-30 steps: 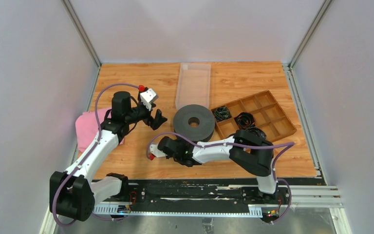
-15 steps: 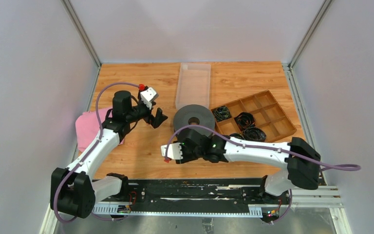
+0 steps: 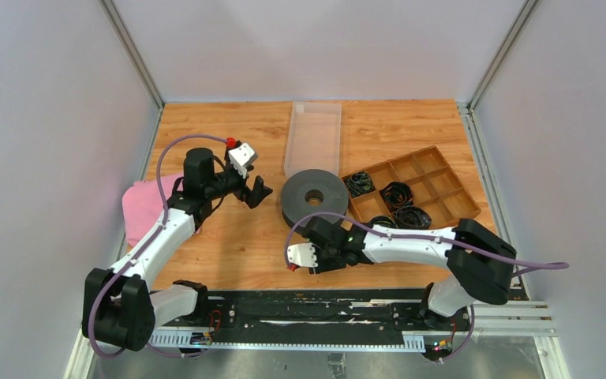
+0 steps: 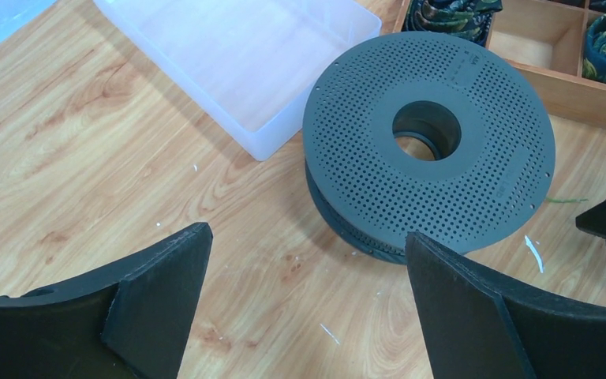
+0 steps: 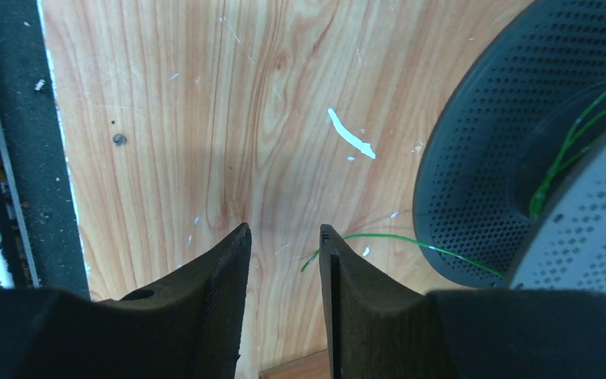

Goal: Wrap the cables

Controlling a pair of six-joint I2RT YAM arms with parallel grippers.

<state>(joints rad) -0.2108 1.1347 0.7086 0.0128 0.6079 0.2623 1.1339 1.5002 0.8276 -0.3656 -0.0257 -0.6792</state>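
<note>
Two black fingers of the left gripper stand wide apart in the left wrist view, holding nothing, above the light wooden table; beyond them a dark grey perforated plastic spool lies flat, touching the corner of a clear shallow plastic tray, with a brown wooden compartment box just beside it that holds dark coiled bundles. From the right wrist view, the right gripper has its jaws parted by a narrow gap and clamped on nothing; a thin green cable runs from over the spool's lower flange across the wood, passes behind the finger on the picture's right, and its loose end shows in the gap, though whether it touches a finger cannot be told. More green strands sit between the spool's two flanges, a small white scrap lies on the table, and a black strip borders the table's near edge. Seen from the top external view, the left gripper is to the left of the spool, the left arm reaches past a pink cloth, and the right gripper sits low at the spool's near side
</note>
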